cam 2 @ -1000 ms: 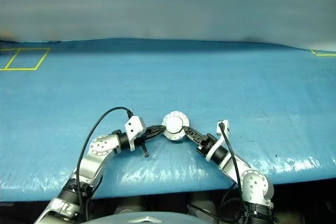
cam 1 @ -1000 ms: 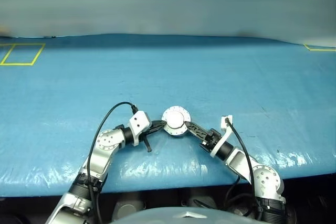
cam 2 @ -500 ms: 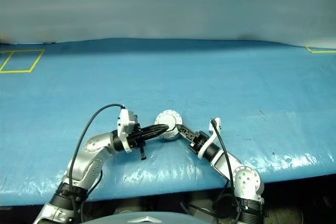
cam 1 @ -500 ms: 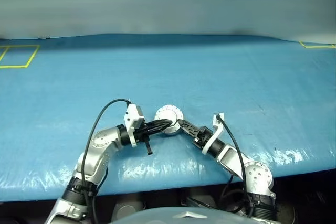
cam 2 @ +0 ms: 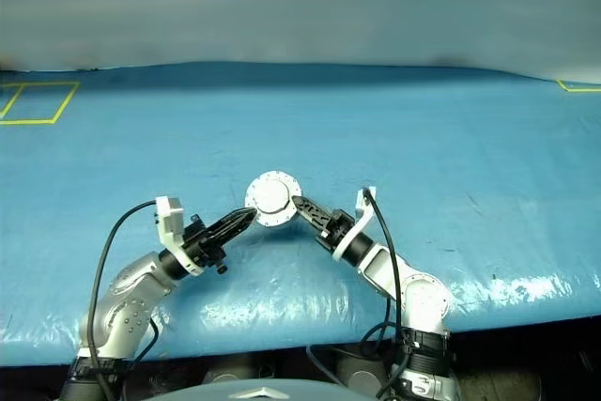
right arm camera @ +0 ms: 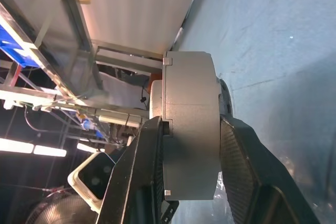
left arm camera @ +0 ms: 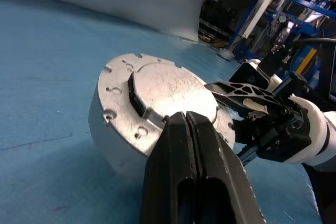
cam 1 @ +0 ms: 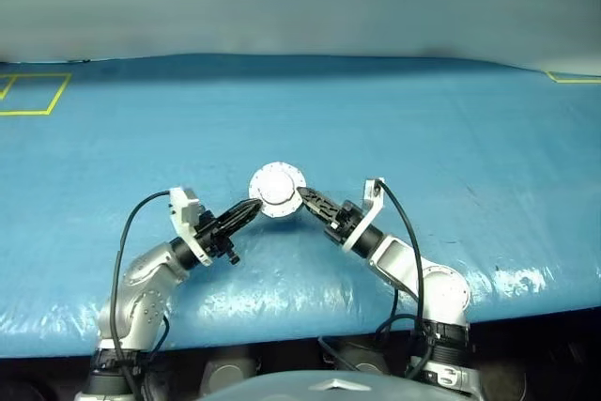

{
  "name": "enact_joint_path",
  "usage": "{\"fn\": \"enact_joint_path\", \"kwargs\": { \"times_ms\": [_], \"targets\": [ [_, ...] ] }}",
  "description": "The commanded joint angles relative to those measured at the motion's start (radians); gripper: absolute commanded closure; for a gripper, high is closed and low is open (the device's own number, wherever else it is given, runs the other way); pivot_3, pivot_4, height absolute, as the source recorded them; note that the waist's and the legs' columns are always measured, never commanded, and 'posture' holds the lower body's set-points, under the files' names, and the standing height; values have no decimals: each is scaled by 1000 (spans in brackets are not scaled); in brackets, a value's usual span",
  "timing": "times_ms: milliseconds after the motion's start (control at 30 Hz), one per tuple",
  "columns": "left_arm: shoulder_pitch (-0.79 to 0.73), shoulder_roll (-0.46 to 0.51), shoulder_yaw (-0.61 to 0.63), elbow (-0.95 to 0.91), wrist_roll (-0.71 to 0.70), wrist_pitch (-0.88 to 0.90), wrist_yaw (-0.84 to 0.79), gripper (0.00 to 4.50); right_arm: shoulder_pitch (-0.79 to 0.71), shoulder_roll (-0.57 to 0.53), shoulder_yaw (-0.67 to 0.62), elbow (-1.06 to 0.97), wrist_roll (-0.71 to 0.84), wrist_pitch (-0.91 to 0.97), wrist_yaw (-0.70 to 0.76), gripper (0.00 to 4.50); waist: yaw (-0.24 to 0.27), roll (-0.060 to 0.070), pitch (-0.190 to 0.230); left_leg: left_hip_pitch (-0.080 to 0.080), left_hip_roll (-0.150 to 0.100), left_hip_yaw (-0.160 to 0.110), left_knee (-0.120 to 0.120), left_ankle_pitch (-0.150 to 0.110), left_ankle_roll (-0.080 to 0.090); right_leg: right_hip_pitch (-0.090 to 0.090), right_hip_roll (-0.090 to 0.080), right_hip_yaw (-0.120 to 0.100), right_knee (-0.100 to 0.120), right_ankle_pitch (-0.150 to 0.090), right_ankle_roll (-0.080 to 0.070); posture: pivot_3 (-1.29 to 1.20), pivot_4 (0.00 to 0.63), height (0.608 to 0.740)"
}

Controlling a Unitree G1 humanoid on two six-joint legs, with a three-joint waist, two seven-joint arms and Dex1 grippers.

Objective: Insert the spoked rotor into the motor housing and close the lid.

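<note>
Motor housing (cam 1: 277,190) closed, lid (left arm camera: 157,90) hiding its inside

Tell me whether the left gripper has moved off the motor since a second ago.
Yes. The left gripper has pulled back toward the robot's left: it was against the closed motor housing before, and now its tips sit just beside it, while the right gripper clamps the housing.

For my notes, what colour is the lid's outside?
Plain light silvery grey lid, clearest in the left wrist view.
</note>
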State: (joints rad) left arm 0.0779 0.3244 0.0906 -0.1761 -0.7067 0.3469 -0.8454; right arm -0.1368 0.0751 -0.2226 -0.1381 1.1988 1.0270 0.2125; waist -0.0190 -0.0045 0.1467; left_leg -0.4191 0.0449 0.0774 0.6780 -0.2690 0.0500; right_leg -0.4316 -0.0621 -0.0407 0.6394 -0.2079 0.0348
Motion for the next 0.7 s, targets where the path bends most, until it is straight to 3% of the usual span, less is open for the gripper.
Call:
{"fn": "enact_joint_path", "kwargs": {
  "times_ms": [33,300,333,700],
  "targets": [
    [20,-13,93,-37,-118,35,17,2924,-52,22,18,-68,103,-5,21,3328,-1,0,1,0,0,0,0,0,0,0,0,0,0,0,0,0,150,740],
    [54,-46,134,-86,-245,106,46,200,-79,2,33,-45,136,3,11,3328,-2,-1,1,0,0,0,1,0,0,1,0,0,-1,1,2,0,150,740],
    [57,-52,126,-84,-250,115,51,49,-80,1,36,-47,140,6,11,3328,-1,-1,1,0,-1,0,1,0,0,1,0,1,-1,2,2,0,150,740],
    [-6,-170,87,15,-392,288,152,49,-71,-38,80,-82,161,20,20,3328,-2,-1,1,0,-1,0,3,0,0,2,1,1,1,2,3,0,150,740]
  ]
}}
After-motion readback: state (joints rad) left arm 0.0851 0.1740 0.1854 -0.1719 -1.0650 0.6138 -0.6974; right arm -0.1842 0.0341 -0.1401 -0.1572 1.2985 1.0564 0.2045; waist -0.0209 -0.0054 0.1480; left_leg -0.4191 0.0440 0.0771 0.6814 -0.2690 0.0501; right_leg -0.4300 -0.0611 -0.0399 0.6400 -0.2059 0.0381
